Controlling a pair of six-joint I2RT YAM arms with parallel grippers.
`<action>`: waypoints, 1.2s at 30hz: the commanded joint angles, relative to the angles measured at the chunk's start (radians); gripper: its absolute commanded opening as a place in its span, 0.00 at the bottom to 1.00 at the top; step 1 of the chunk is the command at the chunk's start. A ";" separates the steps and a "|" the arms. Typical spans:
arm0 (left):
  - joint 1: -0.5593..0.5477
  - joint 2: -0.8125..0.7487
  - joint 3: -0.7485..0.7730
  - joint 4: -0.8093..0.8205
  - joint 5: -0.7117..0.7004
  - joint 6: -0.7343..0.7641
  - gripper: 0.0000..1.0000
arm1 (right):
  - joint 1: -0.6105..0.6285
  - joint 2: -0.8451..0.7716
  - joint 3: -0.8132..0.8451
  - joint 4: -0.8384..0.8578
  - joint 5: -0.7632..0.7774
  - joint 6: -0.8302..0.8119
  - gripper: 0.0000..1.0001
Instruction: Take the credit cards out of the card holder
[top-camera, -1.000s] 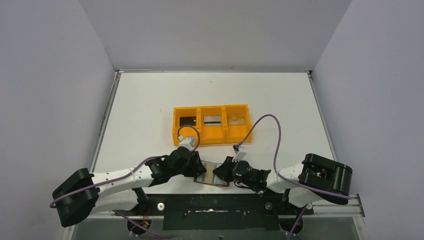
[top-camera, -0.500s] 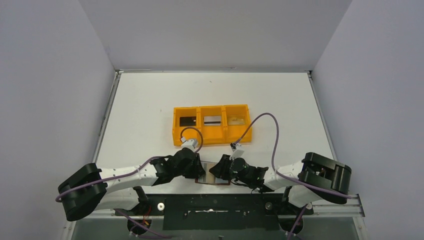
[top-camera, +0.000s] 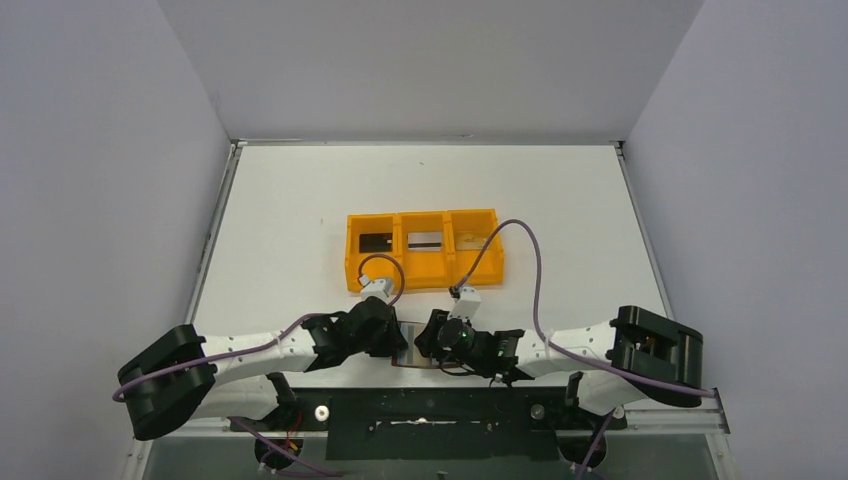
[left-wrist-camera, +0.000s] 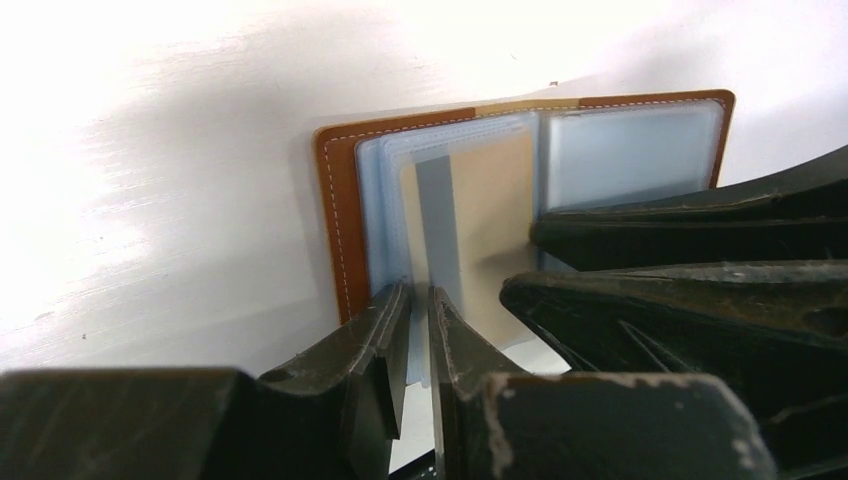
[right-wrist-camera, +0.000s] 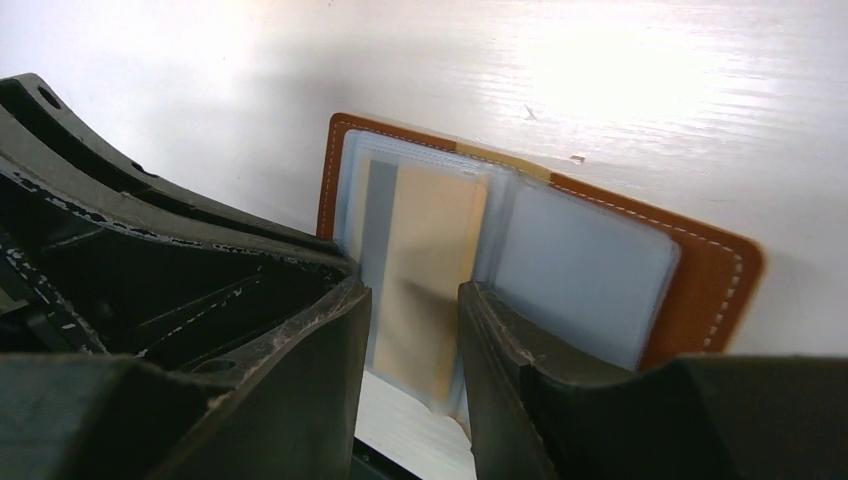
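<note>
The stitched brown leather card holder (left-wrist-camera: 630, 150) lies open on the glossy bench (left-wrist-camera: 150, 150) between both grippers. The left gripper (left-wrist-camera: 418, 300) pinches its translucent blue-grey sleeve edge. The right gripper (right-wrist-camera: 410, 292) has its fingers apart, straddling the sleeved rectangular tan card (right-wrist-camera: 432, 230).

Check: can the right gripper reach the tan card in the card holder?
Probably yes: the card holder lies open, and the right gripper has open jaws straddling the tan card at its near edge.
</note>
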 joint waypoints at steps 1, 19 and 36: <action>-0.008 0.020 0.017 -0.028 -0.027 0.005 0.14 | 0.005 -0.066 -0.031 -0.050 0.067 -0.006 0.40; -0.016 -0.005 0.013 -0.013 -0.010 0.015 0.06 | -0.034 0.018 -0.118 0.237 -0.071 -0.002 0.10; -0.015 -0.211 -0.034 -0.058 -0.093 -0.040 0.21 | -0.166 0.043 -0.372 0.895 -0.321 0.069 0.00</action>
